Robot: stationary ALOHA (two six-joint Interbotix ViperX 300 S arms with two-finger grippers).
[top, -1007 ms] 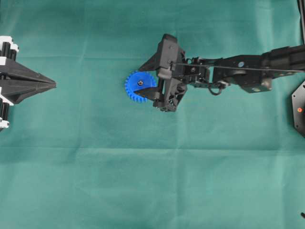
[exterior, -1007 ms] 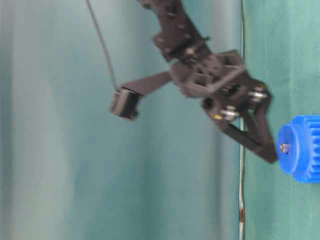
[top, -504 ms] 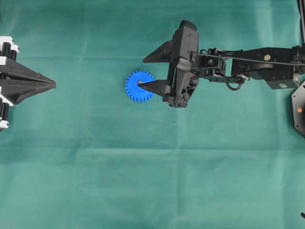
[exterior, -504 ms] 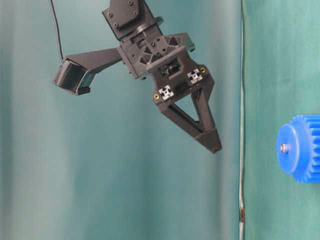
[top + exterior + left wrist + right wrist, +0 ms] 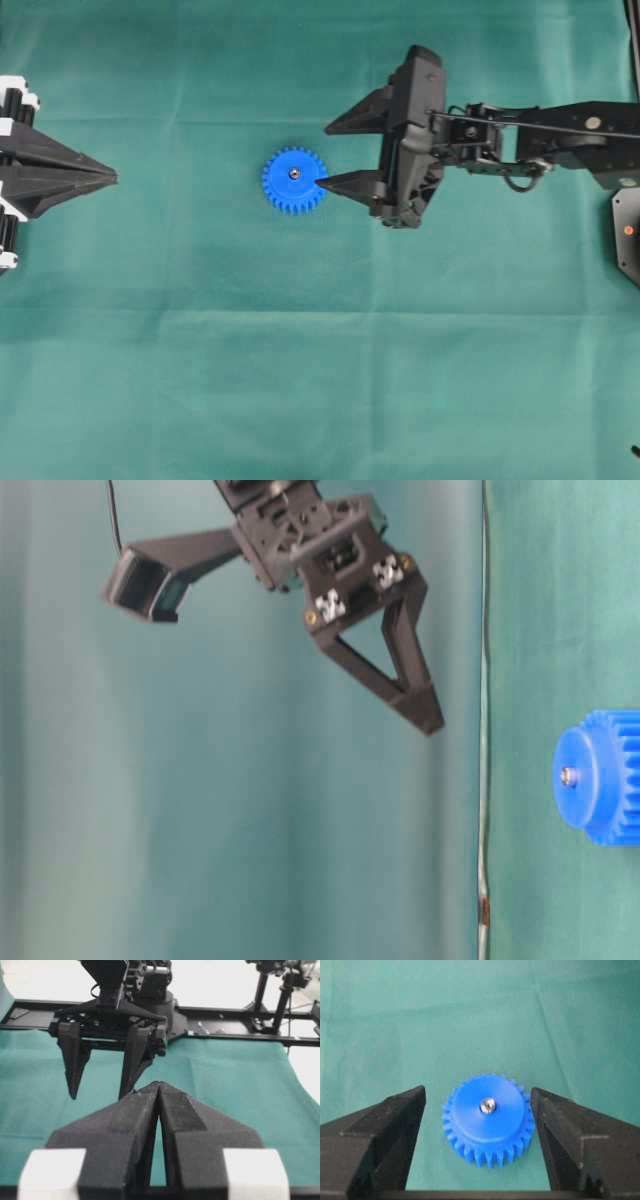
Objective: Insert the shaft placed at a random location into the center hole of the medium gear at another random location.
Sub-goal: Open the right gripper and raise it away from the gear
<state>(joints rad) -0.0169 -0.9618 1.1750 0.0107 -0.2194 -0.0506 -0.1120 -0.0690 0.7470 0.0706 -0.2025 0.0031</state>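
The blue medium gear (image 5: pixel 295 190) lies flat on the green cloth, left of centre. The silver shaft (image 5: pixel 295 173) stands in the middle of its hub and fills the center hole, so the hole itself is hidden. In the right wrist view the gear (image 5: pixel 487 1130) and the shaft's end (image 5: pixel 488 1105) show between my fingers. My right gripper (image 5: pixel 323 157) is open and empty, raised off the cloth just right of the gear (image 5: pixel 600 780) and apart from it. My left gripper (image 5: pixel 112 178) rests shut at the far left edge, holding nothing.
Green cloth (image 5: pixel 320 380) covers the whole table. A black fixture (image 5: pixel 628 228) sits at the right edge. In the left wrist view a black frame rail (image 5: pixel 240 1037) runs along the far side behind the right arm.
My right gripper has risen and drawn back to the right, away from the gear, staying open. The shaft stays in the hub. The left arm has not moved.
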